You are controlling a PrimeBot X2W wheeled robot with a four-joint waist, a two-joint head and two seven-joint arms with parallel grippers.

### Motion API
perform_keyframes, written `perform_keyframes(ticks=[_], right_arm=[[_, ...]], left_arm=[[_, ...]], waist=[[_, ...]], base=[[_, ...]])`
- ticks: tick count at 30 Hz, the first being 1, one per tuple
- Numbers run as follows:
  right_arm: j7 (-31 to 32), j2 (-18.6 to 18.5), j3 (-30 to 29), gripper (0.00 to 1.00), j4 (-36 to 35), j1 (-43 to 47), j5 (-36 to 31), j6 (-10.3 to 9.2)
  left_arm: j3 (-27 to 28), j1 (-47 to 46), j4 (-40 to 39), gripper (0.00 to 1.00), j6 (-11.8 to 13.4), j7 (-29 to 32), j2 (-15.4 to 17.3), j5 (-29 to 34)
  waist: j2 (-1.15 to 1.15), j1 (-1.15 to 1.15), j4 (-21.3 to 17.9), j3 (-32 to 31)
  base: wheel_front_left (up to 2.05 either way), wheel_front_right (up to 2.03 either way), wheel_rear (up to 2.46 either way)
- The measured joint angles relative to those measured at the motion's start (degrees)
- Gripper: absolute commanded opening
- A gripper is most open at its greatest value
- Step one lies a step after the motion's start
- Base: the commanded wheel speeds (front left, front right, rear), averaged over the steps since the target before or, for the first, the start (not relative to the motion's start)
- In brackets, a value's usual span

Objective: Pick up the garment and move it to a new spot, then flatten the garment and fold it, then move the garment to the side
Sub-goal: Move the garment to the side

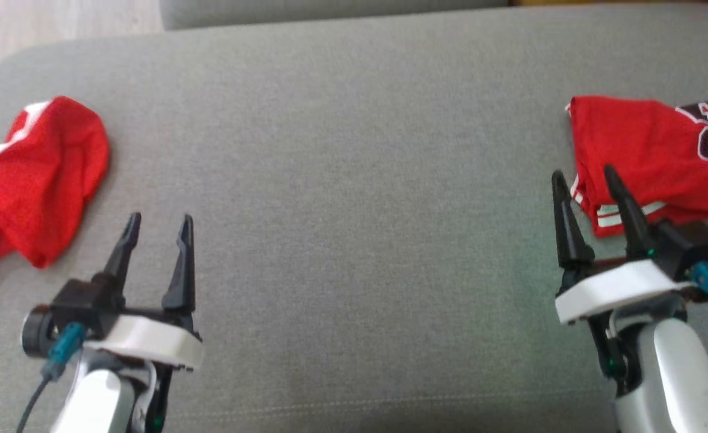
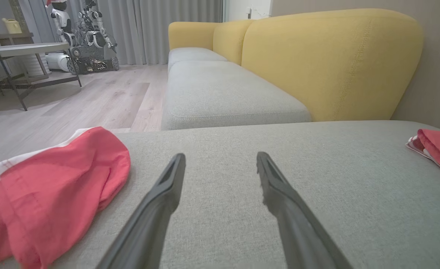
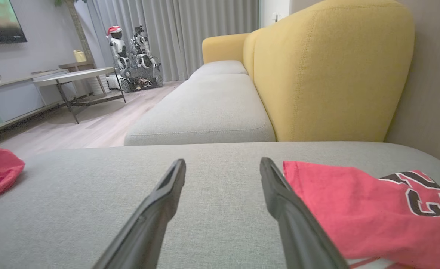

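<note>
I'm looking down on a flat grey seat cushion (image 1: pixel 354 180) of coarse woven fabric, with a stitched seam near me. At its left edge lies a crumpled red garment (image 1: pixel 35 174) of thin cloth with white trim; I can't tell whether it is shorts or a top. At the right edge lies a red jersey (image 1: pixel 648 156), loosely folded, with black numerals edged in white. My left gripper (image 1: pixel 160 218) hangs near the crumpled piece, fingers spread and empty. My right gripper (image 1: pixel 583 172) is spread too, one finger crossing the jersey's striped hem. Beyond stand a yellow padded backrest (image 2: pixel 332 63), a table (image 2: pixel 21 48) and another robot (image 2: pixel 89 37).
</note>
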Motion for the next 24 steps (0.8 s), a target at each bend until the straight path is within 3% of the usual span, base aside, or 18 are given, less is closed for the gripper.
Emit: perform_keyframes(ticks=[24], right_arm=[[3.37,0.30,-1.00,1.00,-4.22,10.06,1.24,0.00]], left_arm=[[-1.91,8.81,-1.75,1.00,2.42,1.43,0.63,0.01]], waist=[[0.00,0.00,0.99,-8.80]], base=[[0.00,0.00,0.00]])
